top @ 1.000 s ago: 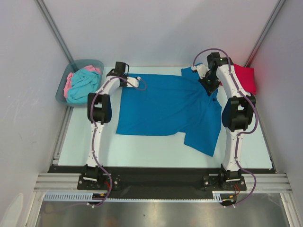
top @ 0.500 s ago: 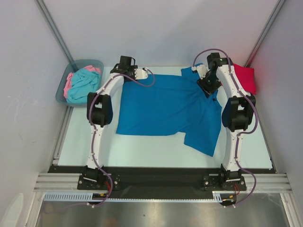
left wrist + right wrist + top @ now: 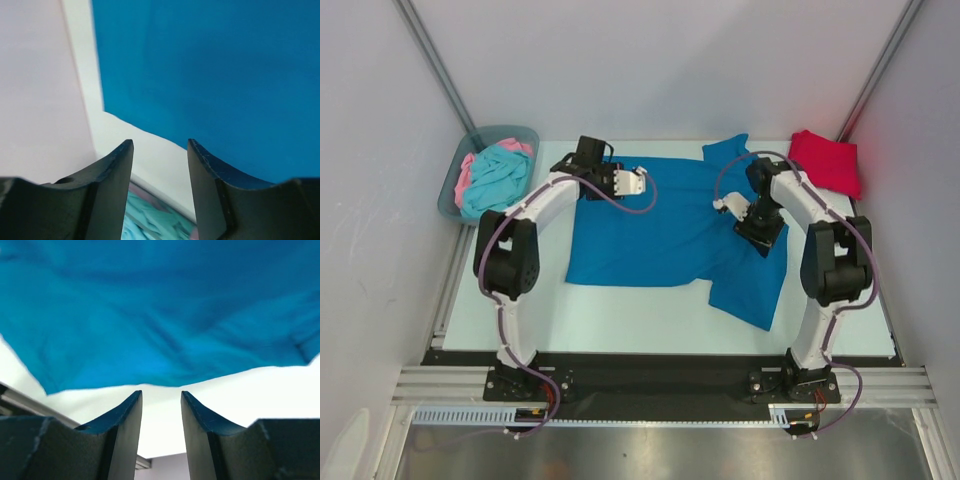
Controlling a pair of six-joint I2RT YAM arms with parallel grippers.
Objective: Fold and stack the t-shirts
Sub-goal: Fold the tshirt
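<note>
- The blue t-shirt (image 3: 670,225) is lying spread flat on the table (image 3: 620,320).
- The left gripper (image 3: 636,182) is hovering over its far edge, jaws parted, empty.
- The right gripper (image 3: 724,205) is hovering above its right half, also parted and empty.
- Bare table is showing along its near hem.

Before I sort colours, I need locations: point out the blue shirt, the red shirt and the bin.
blue shirt (image 3: 670,240): top view, middle of its body.
red shirt (image 3: 825,160): top view, its centre.
bin (image 3: 505,129): top view, far rim.
</note>
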